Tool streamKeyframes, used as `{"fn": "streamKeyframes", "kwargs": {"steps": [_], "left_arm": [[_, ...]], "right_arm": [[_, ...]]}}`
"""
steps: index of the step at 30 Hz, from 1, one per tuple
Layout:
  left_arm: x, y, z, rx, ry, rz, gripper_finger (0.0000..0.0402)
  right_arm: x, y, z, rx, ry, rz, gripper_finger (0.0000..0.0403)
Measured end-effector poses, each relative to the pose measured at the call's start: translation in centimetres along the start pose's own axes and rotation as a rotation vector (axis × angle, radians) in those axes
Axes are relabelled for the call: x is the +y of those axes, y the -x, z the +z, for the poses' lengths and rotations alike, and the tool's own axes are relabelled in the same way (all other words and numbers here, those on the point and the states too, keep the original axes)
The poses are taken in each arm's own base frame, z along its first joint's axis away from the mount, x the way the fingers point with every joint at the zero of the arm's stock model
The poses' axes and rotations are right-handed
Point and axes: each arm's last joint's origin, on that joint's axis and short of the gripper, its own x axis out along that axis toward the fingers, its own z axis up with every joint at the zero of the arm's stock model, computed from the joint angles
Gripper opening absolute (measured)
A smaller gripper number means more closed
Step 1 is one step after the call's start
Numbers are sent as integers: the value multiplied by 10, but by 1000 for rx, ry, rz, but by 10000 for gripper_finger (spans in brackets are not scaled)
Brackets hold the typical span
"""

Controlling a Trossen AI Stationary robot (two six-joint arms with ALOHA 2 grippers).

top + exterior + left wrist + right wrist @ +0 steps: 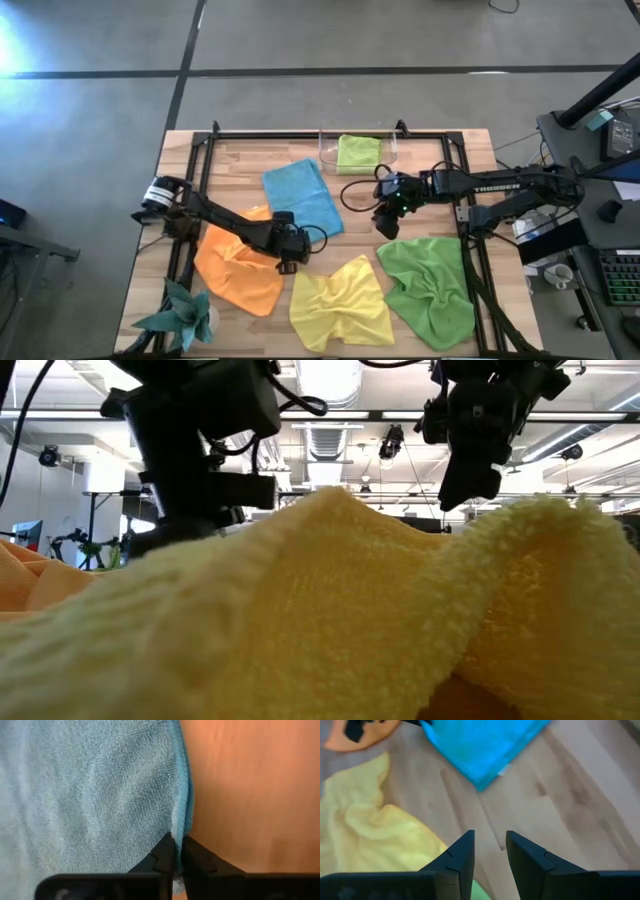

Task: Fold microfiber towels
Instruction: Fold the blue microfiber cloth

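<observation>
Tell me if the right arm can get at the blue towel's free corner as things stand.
Probably yes. The right pincer hangs open over bare table, nothing between it and the blue towel; the left pincer is shut on another edge.

The high view looks straight down on the whole table [250, 150]. The low view sits at tabletop height, pressed close behind the yellow towel [330, 610], facing the room. The left wrist view hangs very near the blue towel [90, 795]; the right wrist view, higher, shares that blue towel [480, 745] and the yellow one.
</observation>
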Motion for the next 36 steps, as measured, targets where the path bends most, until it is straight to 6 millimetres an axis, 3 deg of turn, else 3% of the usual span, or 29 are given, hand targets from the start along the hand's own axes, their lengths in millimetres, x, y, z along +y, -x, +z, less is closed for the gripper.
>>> {"fn": "streamKeyframes", "kwargs": {"steps": [12,22,28,36], "left_arm": [[-6,40,50,-145,56,-202,1],[-3,57,59,-115,45,-198,0],[-2,62,65,-143,29,-200,0],[-1,63,66,-148,33,-198,0]], "right_arm": [[18,-1,-4,-4,290,115,118],[39,-1,-1,-121,513,180,167],[40,-20,3,-146,547,166,180],[39,-60,-5,-10,535,137,180]]}}
